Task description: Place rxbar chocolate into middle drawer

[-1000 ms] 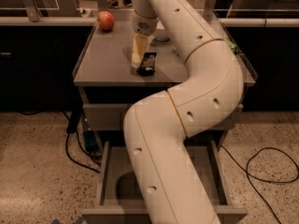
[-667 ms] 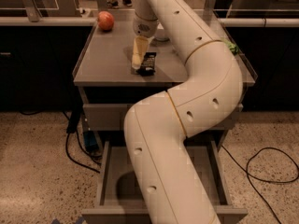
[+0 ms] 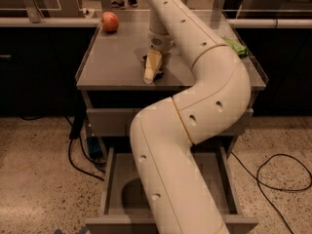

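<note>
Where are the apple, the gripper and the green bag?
apple (image 3: 110, 21): camera view, middle of its skin.
gripper (image 3: 149, 77): camera view, tip end, down at the tabletop (image 3: 112, 72) middle.
green bag (image 3: 236, 47): camera view, part showing beside the arm (image 3: 214, 82).

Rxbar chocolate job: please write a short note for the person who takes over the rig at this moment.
Gripper: low over the cabinet top, right at the rxbar chocolate; whether it grips the bar cannot be told.
Bar: lies on the cabinet top, mostly hidden by the gripper.
Drawer: pulled open below, nothing seen in the visible part.
Done: drawer open, gripper at the bar.
Left: secure the bar, lift it, place it into the drawer.
</note>
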Action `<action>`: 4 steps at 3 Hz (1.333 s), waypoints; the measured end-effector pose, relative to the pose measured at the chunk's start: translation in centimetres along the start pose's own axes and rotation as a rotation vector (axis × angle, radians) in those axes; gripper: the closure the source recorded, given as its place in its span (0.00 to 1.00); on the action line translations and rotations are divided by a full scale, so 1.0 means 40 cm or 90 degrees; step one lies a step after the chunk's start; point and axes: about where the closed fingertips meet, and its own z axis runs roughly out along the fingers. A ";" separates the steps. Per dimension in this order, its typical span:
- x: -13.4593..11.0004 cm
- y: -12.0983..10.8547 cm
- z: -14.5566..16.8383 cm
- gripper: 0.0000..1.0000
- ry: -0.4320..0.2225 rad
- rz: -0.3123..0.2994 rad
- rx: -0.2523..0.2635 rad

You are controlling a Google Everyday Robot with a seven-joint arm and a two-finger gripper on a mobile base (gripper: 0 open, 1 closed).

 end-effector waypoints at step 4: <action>-0.008 0.003 -0.020 0.89 -0.005 0.005 0.006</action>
